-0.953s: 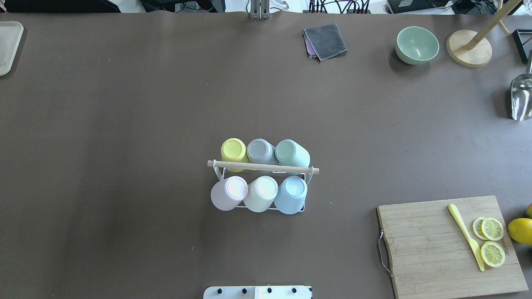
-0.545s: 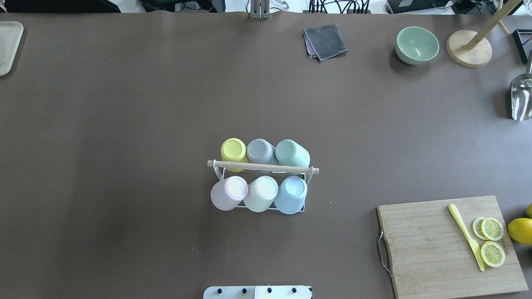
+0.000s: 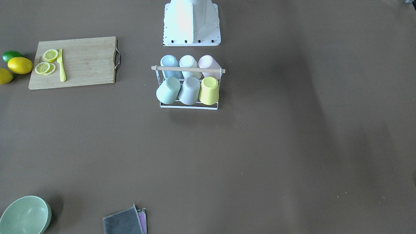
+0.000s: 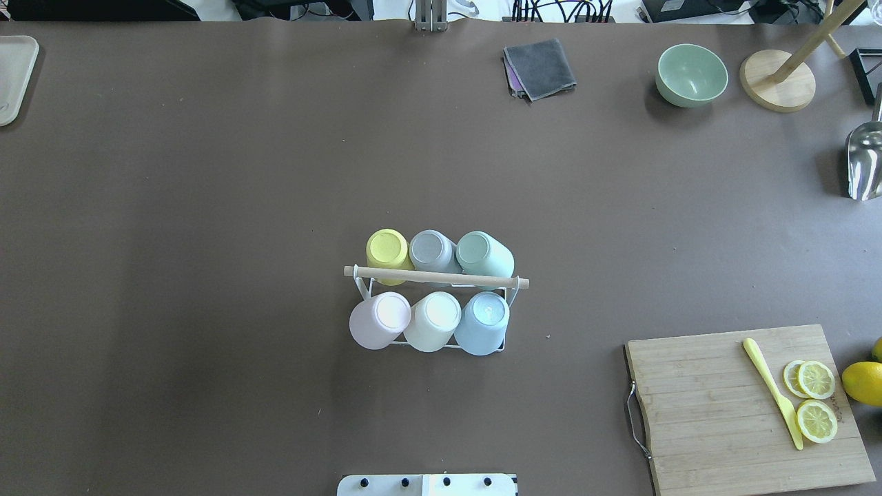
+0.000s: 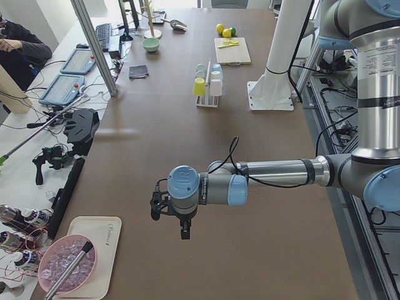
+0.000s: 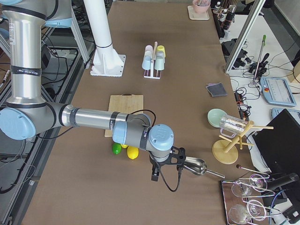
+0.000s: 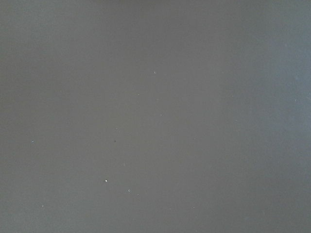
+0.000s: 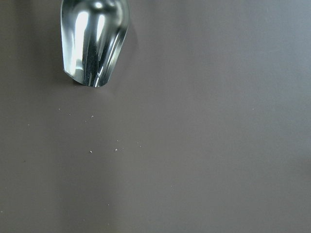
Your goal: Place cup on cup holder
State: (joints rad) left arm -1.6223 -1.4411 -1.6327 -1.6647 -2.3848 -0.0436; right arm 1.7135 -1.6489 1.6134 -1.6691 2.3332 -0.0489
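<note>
Cups (image 4: 435,318) on cup holder (image 4: 435,277) at centre, cutting board (image 4: 716,413) right and nearer, bowl (image 4: 691,74) and cloth (image 4: 541,67) behind

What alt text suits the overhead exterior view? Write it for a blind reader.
A white wire cup holder with a wooden rod handle stands mid-table, six pastel cups upside down on it in two rows of three. Near right, a cutting board holds lemon slices and a yellow knife; far right sit a green bowl and a grey cloth.
</note>
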